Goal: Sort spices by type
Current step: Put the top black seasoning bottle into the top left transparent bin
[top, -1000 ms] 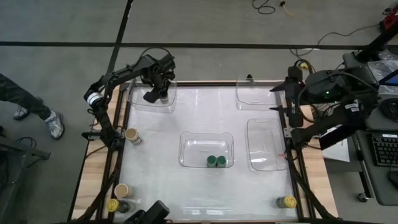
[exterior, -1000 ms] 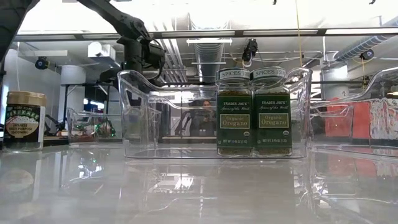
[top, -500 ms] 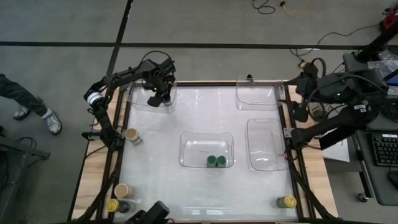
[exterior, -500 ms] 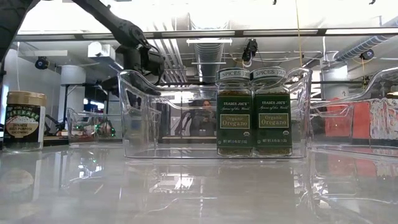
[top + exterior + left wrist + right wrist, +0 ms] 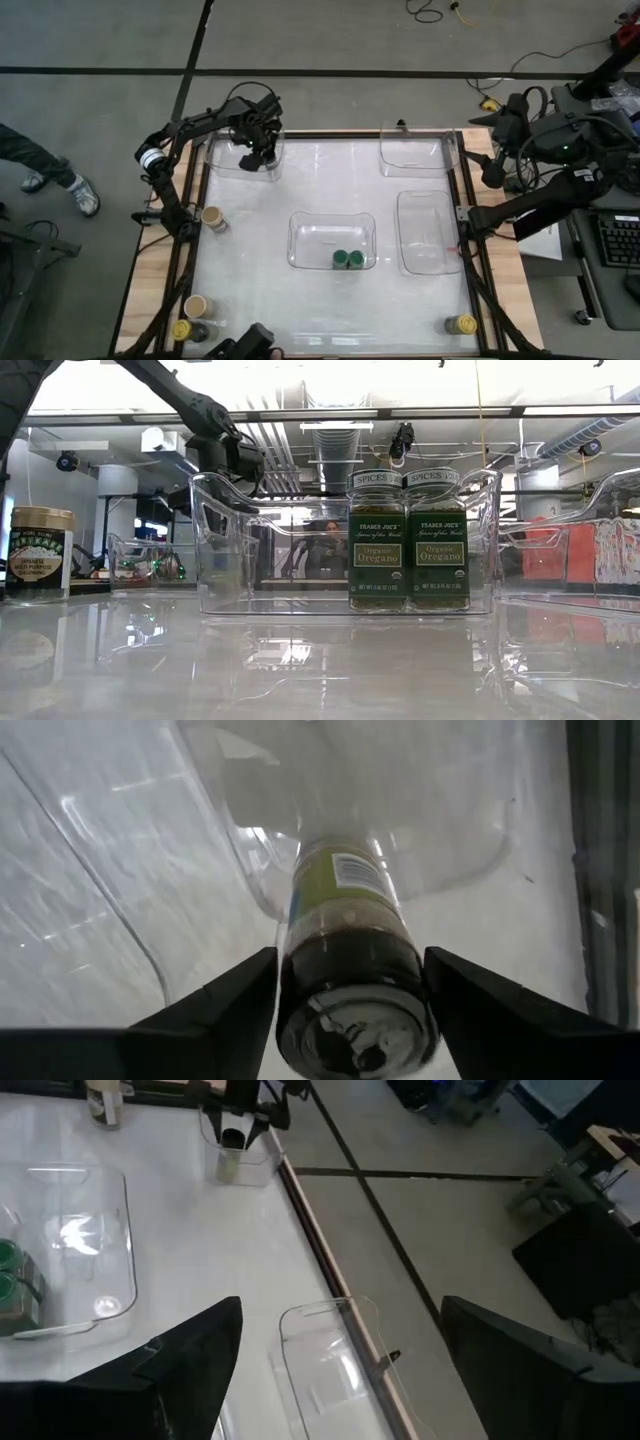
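Dark jointed arms [image 5: 190, 125], black cabling.

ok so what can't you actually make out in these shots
- Left end effector: the wrist view shows its fingers flanking a black-lidded spice jar, but contact can't be confirmed; the high view is too small.
- That jar's label: curved away from the wrist camera, unreadable.
- Jars at the near-left table corner: partly covered by a dark camera mount in the high view.
- Right end effector: held off the table edge; nothing visibly held.
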`<state>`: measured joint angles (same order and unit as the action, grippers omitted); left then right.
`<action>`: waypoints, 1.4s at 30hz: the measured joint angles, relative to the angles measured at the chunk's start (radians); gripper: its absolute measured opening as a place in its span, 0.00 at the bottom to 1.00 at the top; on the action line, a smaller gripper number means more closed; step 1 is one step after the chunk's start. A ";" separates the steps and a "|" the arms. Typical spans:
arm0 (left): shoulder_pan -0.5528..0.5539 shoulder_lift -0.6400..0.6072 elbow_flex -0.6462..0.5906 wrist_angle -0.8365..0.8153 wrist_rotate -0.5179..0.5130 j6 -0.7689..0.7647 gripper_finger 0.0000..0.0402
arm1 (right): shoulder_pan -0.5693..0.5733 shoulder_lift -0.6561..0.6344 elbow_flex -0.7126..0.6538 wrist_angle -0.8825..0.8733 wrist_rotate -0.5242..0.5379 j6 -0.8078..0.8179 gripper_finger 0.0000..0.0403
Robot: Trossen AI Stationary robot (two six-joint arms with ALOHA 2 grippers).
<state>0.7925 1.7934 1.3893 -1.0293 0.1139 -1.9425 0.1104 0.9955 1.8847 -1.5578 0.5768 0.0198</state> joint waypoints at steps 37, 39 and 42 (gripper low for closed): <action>0.000 -0.110 0.069 0.007 -0.076 0.221 0.64 | 0.000 -0.063 -0.058 0.089 0.000 -0.070 0.86; 0.015 -0.110 0.069 0.031 -0.077 0.287 0.64 | 0.000 -0.051 -0.058 0.095 0.000 -0.073 0.86; 0.041 -0.110 0.069 0.067 -0.081 0.395 0.64 | 0.000 -0.032 -0.058 0.102 -0.004 -0.058 0.86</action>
<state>0.8335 1.6836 1.4582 -0.9625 0.0332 -1.5475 0.1104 0.9637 1.8267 -1.4554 0.5727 -0.0377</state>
